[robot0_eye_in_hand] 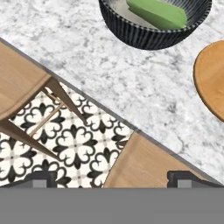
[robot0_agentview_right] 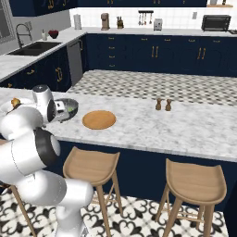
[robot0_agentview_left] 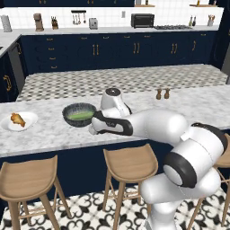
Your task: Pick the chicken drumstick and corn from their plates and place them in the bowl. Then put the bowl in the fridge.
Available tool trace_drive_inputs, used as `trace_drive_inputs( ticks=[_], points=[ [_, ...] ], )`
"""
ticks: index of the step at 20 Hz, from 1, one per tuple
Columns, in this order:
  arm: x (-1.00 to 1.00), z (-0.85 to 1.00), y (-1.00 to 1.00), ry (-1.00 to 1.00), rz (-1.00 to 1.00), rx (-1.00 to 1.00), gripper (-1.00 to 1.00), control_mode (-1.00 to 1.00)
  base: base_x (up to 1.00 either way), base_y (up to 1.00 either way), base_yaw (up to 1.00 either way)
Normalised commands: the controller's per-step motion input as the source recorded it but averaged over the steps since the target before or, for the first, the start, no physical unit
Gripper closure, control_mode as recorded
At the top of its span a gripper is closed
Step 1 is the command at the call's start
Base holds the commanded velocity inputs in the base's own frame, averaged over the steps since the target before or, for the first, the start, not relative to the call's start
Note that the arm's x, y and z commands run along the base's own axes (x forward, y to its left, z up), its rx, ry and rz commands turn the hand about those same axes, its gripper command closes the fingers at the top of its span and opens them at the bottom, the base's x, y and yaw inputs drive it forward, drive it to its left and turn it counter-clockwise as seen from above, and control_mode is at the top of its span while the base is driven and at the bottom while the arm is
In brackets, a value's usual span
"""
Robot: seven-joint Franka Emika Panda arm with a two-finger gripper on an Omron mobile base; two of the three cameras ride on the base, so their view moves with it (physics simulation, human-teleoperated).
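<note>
The dark speckled bowl (robot0_agentview_left: 67,117) stands on the marble island with the green corn (robot0_agentview_left: 81,116) lying inside it. In the hand view the bowl (robot0_eye_in_hand: 148,37) and corn (robot0_eye_in_hand: 157,13) are at the top. Left of the bowl, the golden-brown chicken drumstick (robot0_agentview_left: 18,119) rests on the white plate (robot0_agentview_left: 27,125). The orange-brown wooden plate (robot0_agentview_right: 98,119) lies bare to the bowl's right. My gripper (robot0_agentview_left: 93,129) hovers over the counter's front edge just in front of the bowl, with nothing between its fingers. It is open, its fingertips (robot0_eye_in_hand: 41,177) wide apart.
Wooden stools (robot0_agentview_left: 130,164) stand under the island's front edge, right below the hand. Two small brown shakers (robot0_agentview_left: 162,94) sit further right on the counter. A sink (robot0_agentview_right: 34,47) and navy cabinets line the far walls.
</note>
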Motion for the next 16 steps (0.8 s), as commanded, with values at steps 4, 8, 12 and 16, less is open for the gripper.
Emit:
trace_drive_inputs(
  ticks=[4,8,12,16],
  points=[
    [0.0,0.0,0.0,0.0,0.0,0.0,-1.0,1.0,0.0,0.0,0.0],
    [0.0,0.0,0.0,0.0,0.0,0.0,-1.0,1.0,-0.06,0.02,0.0],
    [0.0,0.0,0.0,0.0,0.0,0.0,-1.0,1.0,-0.07,0.49,0.03],
    [0.0,0.0,0.0,0.0,0.0,0.0,-1.0,1.0,0.13,0.98,0.0]
  ],
)
